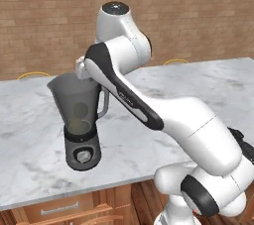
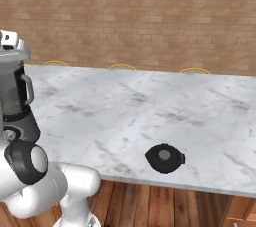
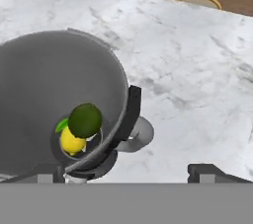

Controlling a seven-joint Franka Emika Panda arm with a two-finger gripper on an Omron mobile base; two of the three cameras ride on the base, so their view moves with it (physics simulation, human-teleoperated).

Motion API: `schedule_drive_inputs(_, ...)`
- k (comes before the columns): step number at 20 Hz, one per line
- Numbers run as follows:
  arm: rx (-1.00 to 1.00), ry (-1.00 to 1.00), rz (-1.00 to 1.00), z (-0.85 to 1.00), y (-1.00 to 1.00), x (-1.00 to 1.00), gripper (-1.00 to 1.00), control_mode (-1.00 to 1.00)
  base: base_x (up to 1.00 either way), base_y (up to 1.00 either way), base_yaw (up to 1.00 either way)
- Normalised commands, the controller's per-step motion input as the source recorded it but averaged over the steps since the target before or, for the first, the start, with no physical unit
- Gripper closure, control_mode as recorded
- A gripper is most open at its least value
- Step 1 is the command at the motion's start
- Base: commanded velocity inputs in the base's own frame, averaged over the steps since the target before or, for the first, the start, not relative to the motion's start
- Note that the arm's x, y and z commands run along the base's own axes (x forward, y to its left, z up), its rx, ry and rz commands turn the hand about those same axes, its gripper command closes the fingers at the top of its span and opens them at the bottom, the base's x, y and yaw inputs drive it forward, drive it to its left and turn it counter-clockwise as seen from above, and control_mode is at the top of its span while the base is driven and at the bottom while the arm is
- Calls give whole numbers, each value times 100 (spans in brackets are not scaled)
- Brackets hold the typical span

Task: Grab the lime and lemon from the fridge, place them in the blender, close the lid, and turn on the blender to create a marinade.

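The lime [image 3: 85,119] and lemon [image 3: 71,140] sit inside the blender [image 1: 79,115]. The gripper [image 3: 133,172] hovers above with jaws apart, empty. The lid [image 2: 165,158] lies on the counter [image 2: 150,106], well apart; closing and switching on remain.

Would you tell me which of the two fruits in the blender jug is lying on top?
The lime, dark green, lies on top; the yellow lemon sits beneath it at the bottom of the blender.

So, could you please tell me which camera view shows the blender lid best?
The right base view: the lid lies flat and unobstructed on the marble counter near its front edge. The left base and hand views show the open blender, not the lid.
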Motion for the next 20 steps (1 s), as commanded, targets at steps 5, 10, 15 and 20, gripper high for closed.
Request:
schedule_drive_inputs(5,9,0,-34,-15,-100,-34,-100,-100,0,0,0)
schedule_drive_inputs(10,8,0,-36,-18,-100,-24,-100,-100,0,0,0)
schedule_drive_inputs(15,10,0,-29,-15,-100,-19,-100,-100,0,0,0)
schedule_drive_inputs(20,6,0,-9,-17,-100,-22,-100,-100,0,0,0)
